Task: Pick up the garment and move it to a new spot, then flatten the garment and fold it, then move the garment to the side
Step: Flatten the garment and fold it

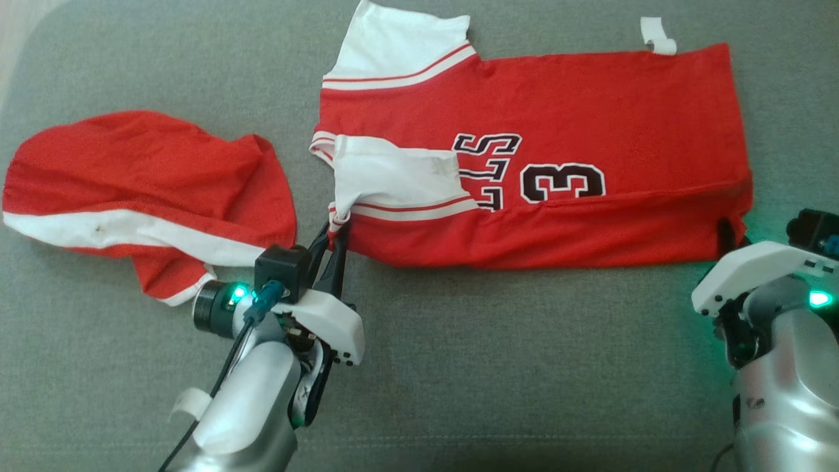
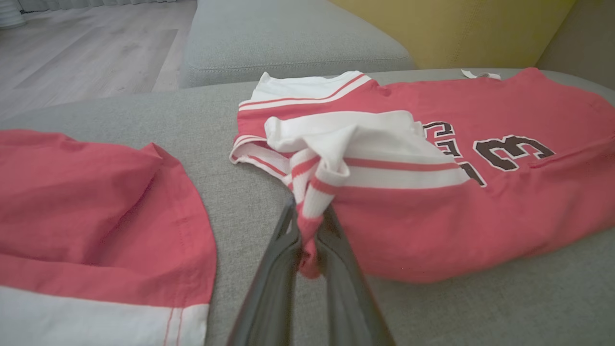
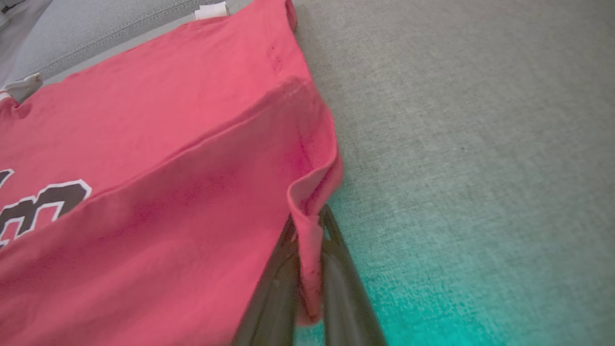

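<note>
The white sleeve (image 1: 393, 174) covers part of the lettering (image 1: 488, 172) on the jersey (image 1: 590, 98) (a "3" reads whole). The shorts (image 2: 96, 216) run off the left wrist view's left and bottom edges.

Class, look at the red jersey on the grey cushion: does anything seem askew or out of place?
Yes. The jersey isn't flat: its white sleeve flops across the chest, hiding part of the lettering, and a white tag pokes out past the far edge.

The jersey (image 1: 590, 98) pinched between the fingers (image 2: 271, 288) was soft, thin, matt cloth. The cushion (image 1: 498, 367) beneath the fingers was coarse grey woven fabric. The fingers themselves were smooth, dark, matt plastic.
</note>
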### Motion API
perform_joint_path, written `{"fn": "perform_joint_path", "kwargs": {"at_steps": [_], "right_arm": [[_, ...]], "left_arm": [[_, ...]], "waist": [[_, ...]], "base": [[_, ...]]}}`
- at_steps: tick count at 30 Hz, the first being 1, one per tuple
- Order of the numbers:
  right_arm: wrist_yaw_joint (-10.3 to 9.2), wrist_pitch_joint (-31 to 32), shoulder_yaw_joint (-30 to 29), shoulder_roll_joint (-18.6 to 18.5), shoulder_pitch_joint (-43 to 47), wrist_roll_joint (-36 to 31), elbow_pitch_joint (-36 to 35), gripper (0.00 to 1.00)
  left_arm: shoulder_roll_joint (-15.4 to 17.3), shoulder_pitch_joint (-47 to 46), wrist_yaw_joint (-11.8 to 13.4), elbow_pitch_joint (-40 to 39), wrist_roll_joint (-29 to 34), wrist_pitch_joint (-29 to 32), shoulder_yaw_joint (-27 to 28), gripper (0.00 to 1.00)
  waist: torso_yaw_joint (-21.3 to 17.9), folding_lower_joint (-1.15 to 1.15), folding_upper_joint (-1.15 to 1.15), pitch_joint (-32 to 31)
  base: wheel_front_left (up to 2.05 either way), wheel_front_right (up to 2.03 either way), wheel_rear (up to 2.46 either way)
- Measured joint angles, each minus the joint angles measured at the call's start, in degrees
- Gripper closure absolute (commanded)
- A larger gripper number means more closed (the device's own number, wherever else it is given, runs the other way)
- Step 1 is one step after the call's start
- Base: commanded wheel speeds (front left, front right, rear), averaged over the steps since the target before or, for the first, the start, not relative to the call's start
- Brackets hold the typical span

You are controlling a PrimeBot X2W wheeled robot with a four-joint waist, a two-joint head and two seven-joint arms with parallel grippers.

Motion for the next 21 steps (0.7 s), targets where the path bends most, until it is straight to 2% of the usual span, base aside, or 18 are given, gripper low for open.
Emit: {"fn": "perform_joint_path", "kwargs": {"at_steps": [10,21], "right_arm": [[-0.01,0.6,-0.8,-0.3,3.6,1.4,0.5,1.0],[0.0,8.6,-0.5,-0.7,12.9,5.2,-5.5,1.0]], "left_arm": [[0.7,0.5,0.1,1.1,-0.6,0.3,-0.1,1.0],[1.2,7.4,-0.4,0.5,-3.4,3.5,-0.9,1.0]], "waist": [[-1.1,0.0,0.0,-4.7],[-1.5,0.0,0.0,-11.8]], "base": [[0.0,0.0,0.0],[0.0,0.0,0.0]]}}
